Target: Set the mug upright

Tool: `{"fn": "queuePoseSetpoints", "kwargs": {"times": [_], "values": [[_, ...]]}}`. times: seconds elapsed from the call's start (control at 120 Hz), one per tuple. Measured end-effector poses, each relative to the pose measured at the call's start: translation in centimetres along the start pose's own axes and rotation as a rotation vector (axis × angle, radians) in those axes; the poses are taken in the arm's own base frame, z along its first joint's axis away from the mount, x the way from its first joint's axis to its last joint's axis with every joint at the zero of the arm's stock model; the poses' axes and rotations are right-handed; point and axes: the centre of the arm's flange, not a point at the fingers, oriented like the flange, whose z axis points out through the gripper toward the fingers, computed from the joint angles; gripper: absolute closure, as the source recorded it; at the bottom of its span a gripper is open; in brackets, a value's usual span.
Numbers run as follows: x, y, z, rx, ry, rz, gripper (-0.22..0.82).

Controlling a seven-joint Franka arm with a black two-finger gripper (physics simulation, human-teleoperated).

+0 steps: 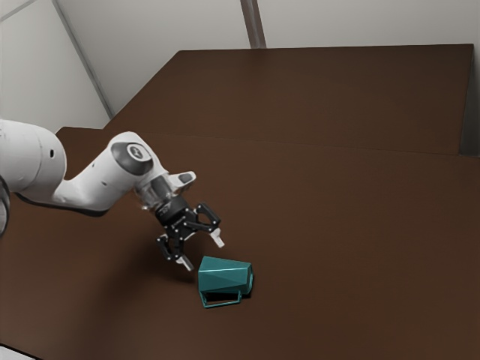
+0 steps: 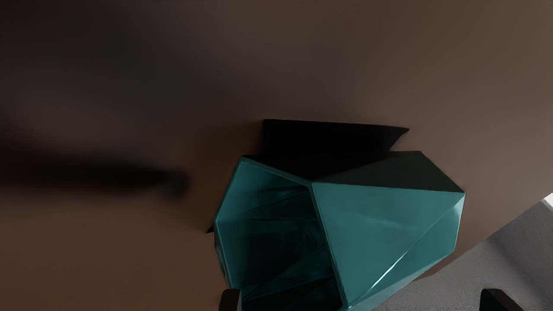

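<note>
near parted fingers (image 1: 217, 238), a teal mug (image 1: 223, 277) lies sideways.

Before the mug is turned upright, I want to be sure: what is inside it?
Inside the mug, dark angular inner walls show; no object stands out. The deepest part lies in shadow, partly covered by the mug's side.
</note>
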Motion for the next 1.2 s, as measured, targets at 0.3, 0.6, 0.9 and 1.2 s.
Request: {"fn": "queuePoseSetpoints", "kwargs": {"times": [0.3,0.6,0.9,1.2], "values": [[0.4,1.7,2.2,-0.046,-0.014,0.001,0.0],[0.6,2.8,2.8,-0.04,-0.004,0.013,0.47],[0.0,5.2,3.1,-0.021,0.008,0.049,0.69],[-1.3,6.8,2.2,0.049,0.064,0.089,0.78]]}}
